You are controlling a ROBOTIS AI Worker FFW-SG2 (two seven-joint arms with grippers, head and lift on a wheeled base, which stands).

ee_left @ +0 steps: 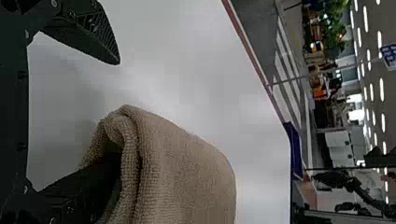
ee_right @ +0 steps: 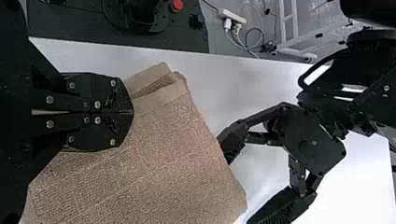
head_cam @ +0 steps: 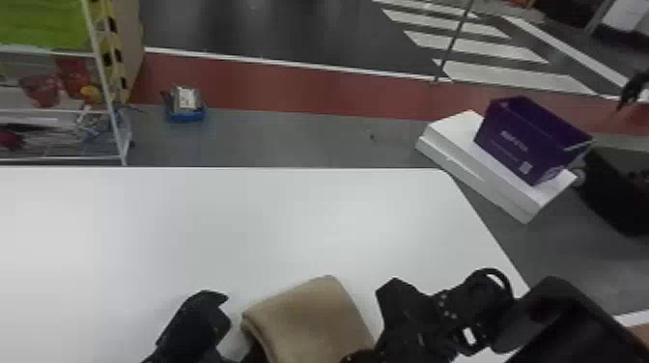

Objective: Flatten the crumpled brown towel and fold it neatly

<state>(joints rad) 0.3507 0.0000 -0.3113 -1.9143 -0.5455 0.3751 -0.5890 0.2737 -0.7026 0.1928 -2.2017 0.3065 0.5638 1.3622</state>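
Note:
In the head view the brown towel (head_cam: 309, 321) lies folded in layers at the table's near edge, between the two grippers. My left gripper (head_cam: 229, 328) is at its left side, spread wide. In the left wrist view, one finger of my left gripper (ee_left: 109, 112) reaches under the towel's rolled fold (ee_left: 182, 172), the other stands apart over bare table. My right gripper (head_cam: 372, 355) is at the towel's right side in the head view. Seen from the right wrist, my right gripper (ee_right: 132, 112) has its fingers together above the towel (ee_right: 154, 172); whether cloth is pinched cannot be told.
The white table (head_cam: 270, 217) stretches forward and left. Beyond its right edge, a purple box (head_cam: 526, 137) rests on white boxes (head_cam: 487, 169). A white rack (head_cam: 108, 96) stands past the far left edge. The right wrist view shows a black base with a red button (ee_right: 176, 5) beside the table.

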